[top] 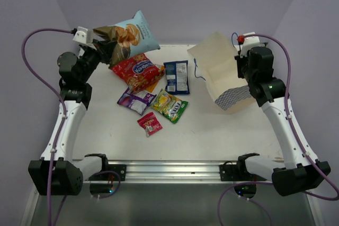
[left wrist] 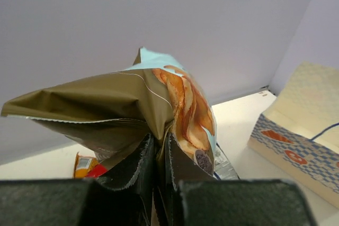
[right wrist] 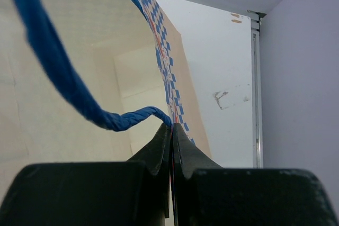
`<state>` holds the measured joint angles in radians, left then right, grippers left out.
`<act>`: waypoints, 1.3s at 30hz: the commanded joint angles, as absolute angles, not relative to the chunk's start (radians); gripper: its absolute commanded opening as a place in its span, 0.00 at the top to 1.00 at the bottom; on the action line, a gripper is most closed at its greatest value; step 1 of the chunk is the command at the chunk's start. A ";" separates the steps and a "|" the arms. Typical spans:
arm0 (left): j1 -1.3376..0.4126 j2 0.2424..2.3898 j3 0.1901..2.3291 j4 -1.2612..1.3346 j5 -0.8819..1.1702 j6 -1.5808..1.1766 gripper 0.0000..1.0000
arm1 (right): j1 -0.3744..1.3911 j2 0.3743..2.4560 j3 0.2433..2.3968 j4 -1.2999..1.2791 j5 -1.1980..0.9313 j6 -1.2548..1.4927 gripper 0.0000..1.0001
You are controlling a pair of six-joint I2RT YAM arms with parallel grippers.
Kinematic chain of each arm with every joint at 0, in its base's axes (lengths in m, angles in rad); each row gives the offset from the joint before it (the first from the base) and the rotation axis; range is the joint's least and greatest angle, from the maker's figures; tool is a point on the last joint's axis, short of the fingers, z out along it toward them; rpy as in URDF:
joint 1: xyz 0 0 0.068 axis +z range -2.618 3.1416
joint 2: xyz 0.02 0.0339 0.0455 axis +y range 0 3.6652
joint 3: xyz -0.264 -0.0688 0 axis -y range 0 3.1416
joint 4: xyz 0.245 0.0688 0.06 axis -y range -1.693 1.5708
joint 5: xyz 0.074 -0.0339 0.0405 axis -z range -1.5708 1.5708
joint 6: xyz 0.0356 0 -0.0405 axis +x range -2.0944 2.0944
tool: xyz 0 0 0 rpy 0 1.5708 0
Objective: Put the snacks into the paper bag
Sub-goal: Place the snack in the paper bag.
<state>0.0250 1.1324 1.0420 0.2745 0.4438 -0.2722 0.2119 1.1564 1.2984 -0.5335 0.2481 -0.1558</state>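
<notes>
Snacks (top: pixel 170 105) mostly lie mid-surface (top: pixel 212 136): red packet (top: pixel 136 70), dark blue one (top: pixel 176 77), purple one (top: pixel 136 100), tiny pink-red one (top: pixel 150 124). The chip bag (top: pixel 124 38) is up in the air, left tool (left wrist: pixel 159 154) clamped on its brown end. The right tool (right wrist: pixel 170 136) pinches the tilted paper bag (top: pixel 222 78) at its rim, by the blue cord handle (right wrist: pixel 63 88).

orange packet (top: pixel 154 85): mostly buried under red packet (top: pixel 136 70); only a sliver showing on tabletop (top: pixel 228 136), at red packet's near edge.
chip bag (left wrist: pixel 159 104): lower end lost between fingers of left gripper (left wrist: pixel 161 149).
paper bag (left wrist: pixel 299 130): cut by right edge in left wrist view.
blue cord handle (right wrist: pixel 53 72): cut off at top-left corner; other end vanishing at tips of right gripper (right wrist: pixel 171 130).
pink-red packet (top: pixel 150 123): print too small to read.
</notes>
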 commanded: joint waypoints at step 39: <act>-0.647 1.312 1.442 0.173 0.270 0.251 1.00 | 0.276 1.166 1.351 -0.534 0.249 -0.204 1.00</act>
